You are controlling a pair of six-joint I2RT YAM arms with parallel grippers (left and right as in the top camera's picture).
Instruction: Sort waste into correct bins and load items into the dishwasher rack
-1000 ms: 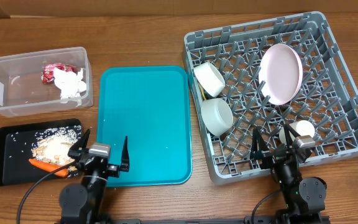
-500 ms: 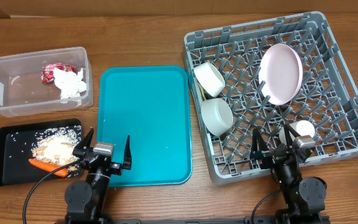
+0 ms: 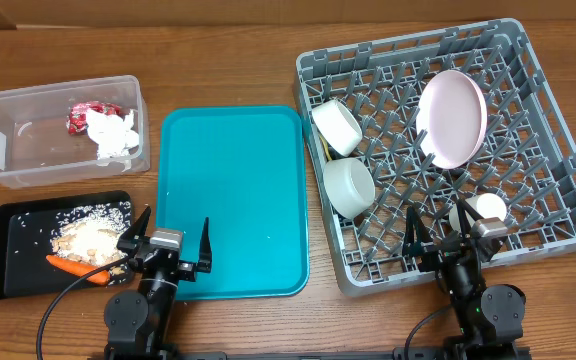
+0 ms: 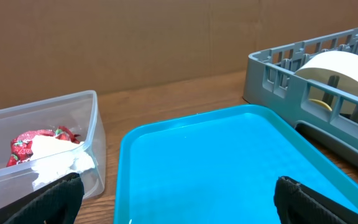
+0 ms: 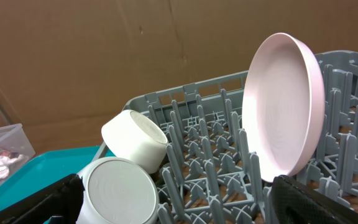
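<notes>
Dishwasher rack (image 3: 566, 130), plate (image 3: 452, 118) loaded, lies on worktop straight ahead of right gripper (image 3: 440, 240). Clear tub (image 3: 8, 135) and black tray (image 3: 8, 272) sit nearer left gripper (image 3: 171, 240). Both grippers wide open, empty.

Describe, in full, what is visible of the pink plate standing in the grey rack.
The plate is round, pale pink and smooth, plastic by its look, with a raised rim and faint rings on its face. It stands on edge, slightly tilted, between pegs of the dishwasher rack, toward the far side. It looks clean and whole. Only the pegs seem to touch it.
</notes>
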